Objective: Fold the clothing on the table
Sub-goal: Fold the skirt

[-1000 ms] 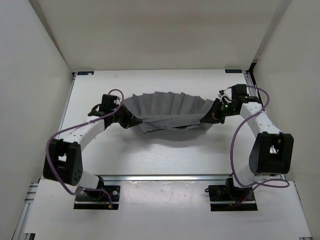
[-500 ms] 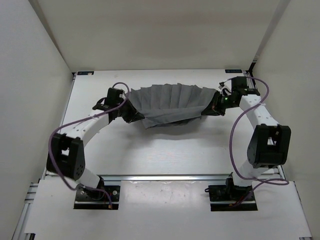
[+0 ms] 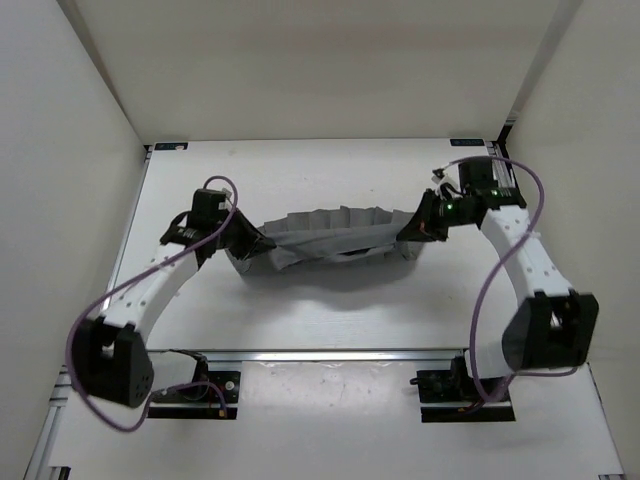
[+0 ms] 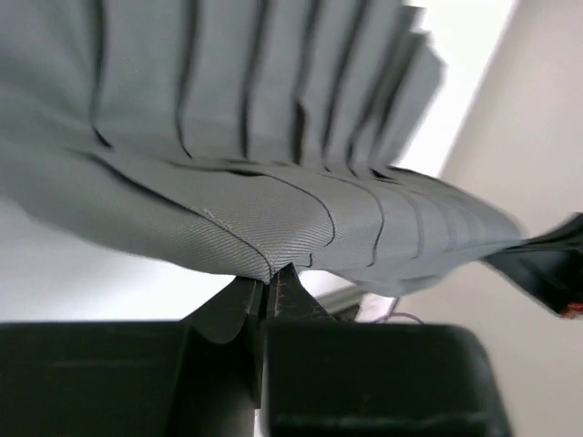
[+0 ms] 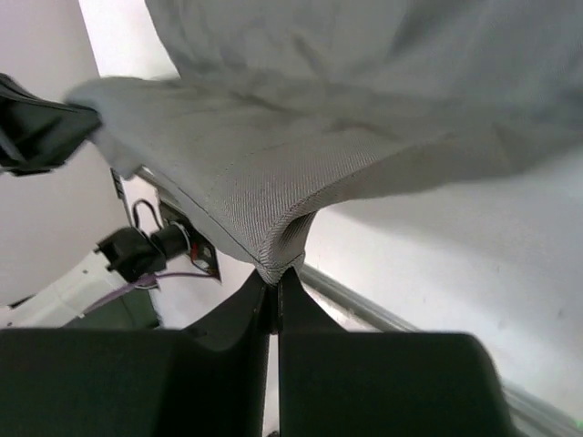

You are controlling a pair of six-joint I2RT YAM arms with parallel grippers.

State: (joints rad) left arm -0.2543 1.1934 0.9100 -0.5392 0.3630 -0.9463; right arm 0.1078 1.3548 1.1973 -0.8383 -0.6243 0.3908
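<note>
Start at the near edge of your flat white rectangular table (image 3: 300, 312), where both arm bases sit on the metal rail. Further in, over the middle of the table, your black two-finger left gripper (image 3: 243, 241) is clamped hard on a hem corner of the dark grey pleated fabric garment (image 3: 325, 236). Its wrist view shows the cloth pinched between fingers (image 4: 232, 314) pressed together. Across from it, your black two-finger right gripper (image 3: 414, 228) is clenched the same way on the opposite hem corner.

The garment hangs stretched between the two as a shallow sagging band, its pleats fanning toward the far side, with a soft shadow (image 3: 330, 272) beneath. It looks lifted, though you cannot tell whether the lowest sag brushes the surface.

I'd judge your fold as underway, not done, since nothing lies flat or creased yet. You still have to lay the cloth down doubled over, let go at both corners, and likely fold it again.
</note>
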